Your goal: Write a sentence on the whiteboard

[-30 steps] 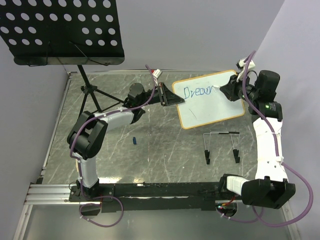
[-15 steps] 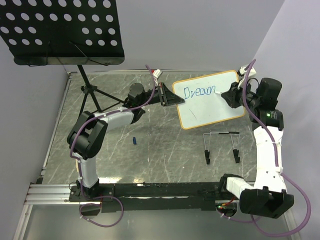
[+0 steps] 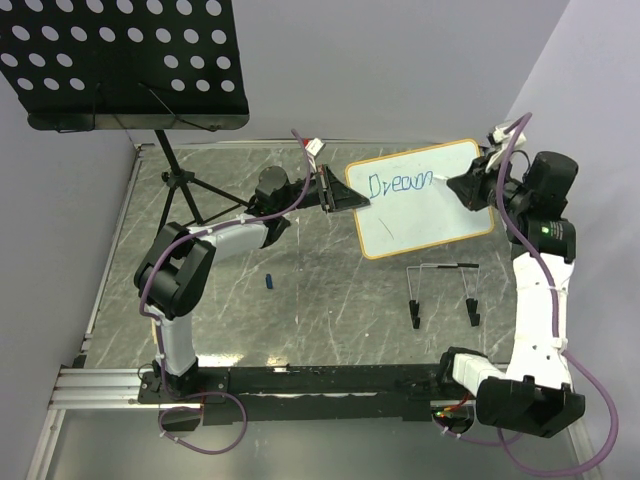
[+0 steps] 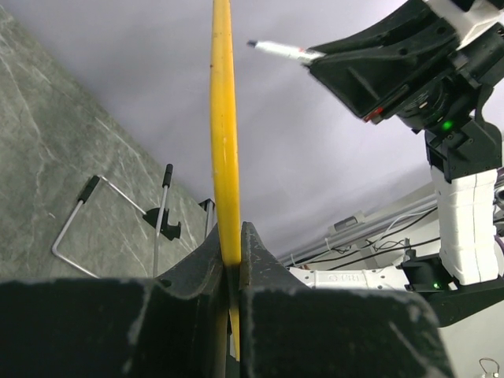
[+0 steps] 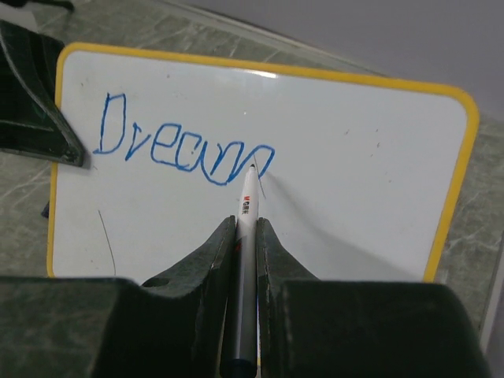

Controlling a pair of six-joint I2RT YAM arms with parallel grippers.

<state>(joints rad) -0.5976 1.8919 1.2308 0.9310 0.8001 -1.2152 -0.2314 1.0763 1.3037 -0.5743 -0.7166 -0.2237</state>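
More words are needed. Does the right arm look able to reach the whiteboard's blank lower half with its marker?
Probably yes. The right gripper holds the marker tip by the blue writing, the whiteboard below it is mostly bare, and the left gripper clamps only the opposite edge.

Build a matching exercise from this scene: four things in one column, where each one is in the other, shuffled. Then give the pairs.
Things
1. whiteboard
2. marker
3. small blue object
4. wire stand

Places
A. lying on the table, touching nothing else
B. clamped between the fingers of the right gripper
C. gripped by its edge in the left gripper
D. standing on the table on two black feet

Pairs: 1-C, 2-B, 3-A, 4-D
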